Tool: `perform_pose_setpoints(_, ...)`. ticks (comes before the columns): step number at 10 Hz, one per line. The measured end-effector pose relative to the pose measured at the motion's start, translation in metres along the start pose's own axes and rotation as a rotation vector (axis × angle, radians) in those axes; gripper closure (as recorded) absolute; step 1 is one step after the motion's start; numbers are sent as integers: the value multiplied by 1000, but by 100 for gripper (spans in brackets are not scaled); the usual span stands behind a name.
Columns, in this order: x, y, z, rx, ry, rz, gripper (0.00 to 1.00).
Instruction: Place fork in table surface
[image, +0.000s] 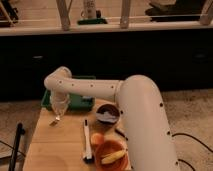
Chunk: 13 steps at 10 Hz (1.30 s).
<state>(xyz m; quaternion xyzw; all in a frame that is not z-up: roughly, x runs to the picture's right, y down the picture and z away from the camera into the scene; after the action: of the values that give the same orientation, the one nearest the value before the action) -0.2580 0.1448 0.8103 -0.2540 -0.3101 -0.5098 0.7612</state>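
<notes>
From where I stand, no writing, label, brand or number can be read on anything here. The gripper (58, 111) hangs over the left part of the table surface (55, 145), and its white casing shows no marking.

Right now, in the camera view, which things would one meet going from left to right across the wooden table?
End effector at the table's far left, with the slim silvery metal fork below it → long white-handled, black-tipped utensil → dark round bowl, all over the light tan wooden table surface.
</notes>
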Motion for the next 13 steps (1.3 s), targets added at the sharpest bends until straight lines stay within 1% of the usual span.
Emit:
perform_pose_setpoints(1,-4,1,7,-7,-15,-31,97)
perform_pose_setpoints(2,-9,3,17,-22,-40,-72,97)
perform_pose_setpoints(3,-13,2,26,-24,-62,-98,97)
perform_pose_setpoints(5,-12,8,41,-32,-100,-122,97)
perform_pose_setpoints(7,-15,10,48,-37,-124,-135,97)
perform_pose_setpoints(9,-17,10,52,-39,-137,-142,97)
perform_pose_setpoints(12,-20,12,52,-46,-140,-147,97)
perform_pose_setpoints(13,-20,12,52,-48,-139,-146,95)
